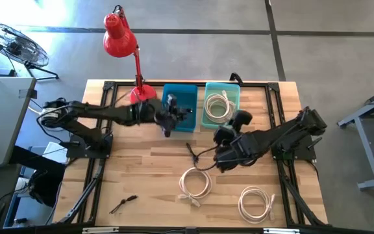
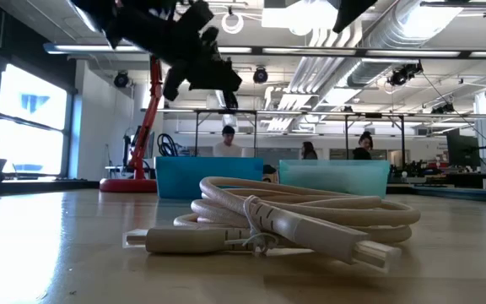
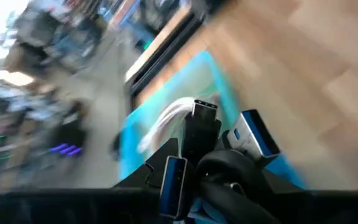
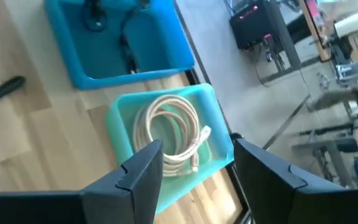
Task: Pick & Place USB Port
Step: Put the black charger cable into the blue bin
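While the left gripper (image 1: 169,117) hovers over the blue bin (image 1: 188,94), seemingly clamped on a black adapter (image 3: 202,124), the right gripper (image 4: 194,165) stands empty and spread by the teal bin (image 1: 232,91); one white cable (image 1: 219,106) binned, two cables (image 1: 195,184) left on the table (image 1: 141,169).

Your left arm reaches in from its base, its dark two-finger left hand (image 1: 169,116) raised off the surface and pinched closed around a black cable plug. Your right arm is bent, its dark right hand (image 4: 194,163) raised too, fingers (image 4: 143,163) spread apart, holding nothing.
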